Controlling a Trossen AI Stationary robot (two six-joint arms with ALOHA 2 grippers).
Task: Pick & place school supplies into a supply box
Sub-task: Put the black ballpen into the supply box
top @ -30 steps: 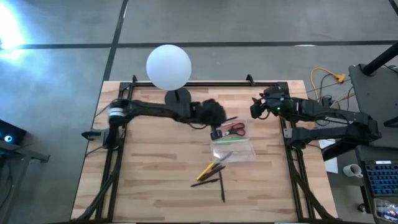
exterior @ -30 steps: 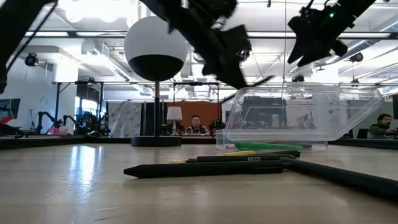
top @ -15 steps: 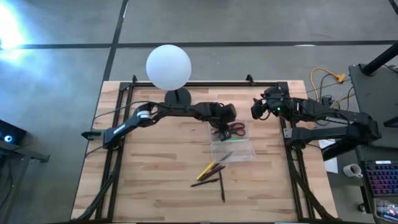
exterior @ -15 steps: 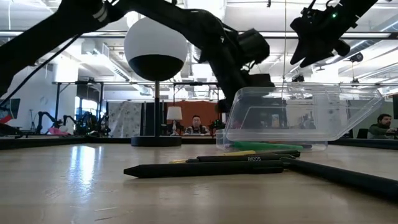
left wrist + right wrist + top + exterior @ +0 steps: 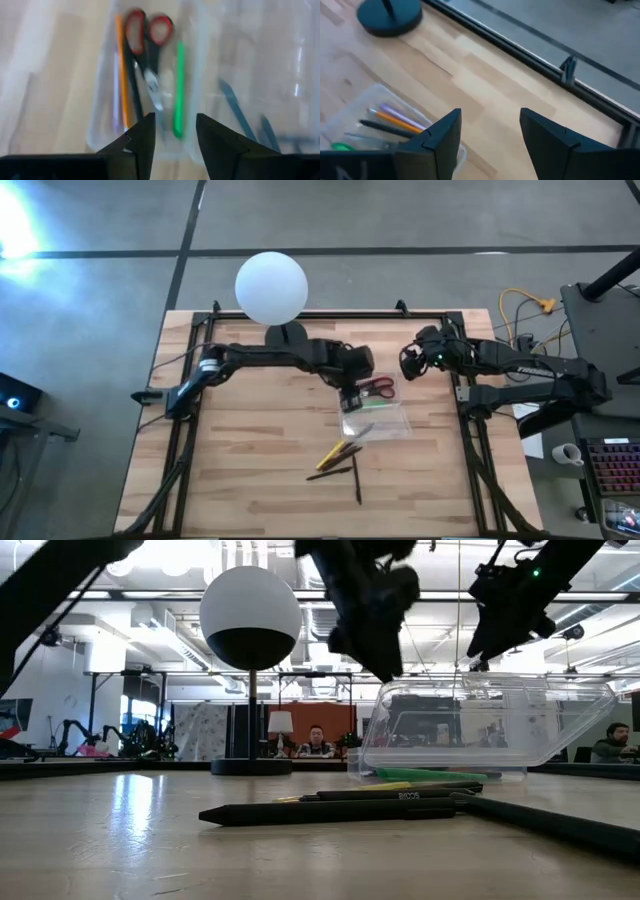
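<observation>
The clear supply box (image 5: pixel 375 406) lies open at mid table, with its lid (image 5: pixel 378 423) toward the near side. In the box lie red-handled scissors (image 5: pixel 146 37), an orange pencil (image 5: pixel 120 75), a dark pen (image 5: pixel 132 85) and a green marker (image 5: pixel 178 90). My left gripper (image 5: pixel 175 135) hangs open above the box's left end (image 5: pixel 349 396), pointing steeply down, with nothing between its fingers. My right gripper (image 5: pixel 490 135) waits open in the air to the right of the box (image 5: pixel 404 363). A yellow pencil and dark pens (image 5: pixel 333 473) lie on the table near the front.
A white globe lamp (image 5: pixel 271 287) on a black base (image 5: pixel 390 14) stands at the table's far edge, behind my left arm. A black frame rail (image 5: pixel 535 47) runs along the table's far side. Bare wood lies left of the box and at the near left.
My left gripper carried a dark pen above the box a second ago. It dipped toward the box's left end, then rose again, tipping more steeply down. The pen no longer shows in its fingers. My right arm has dipped a little.
</observation>
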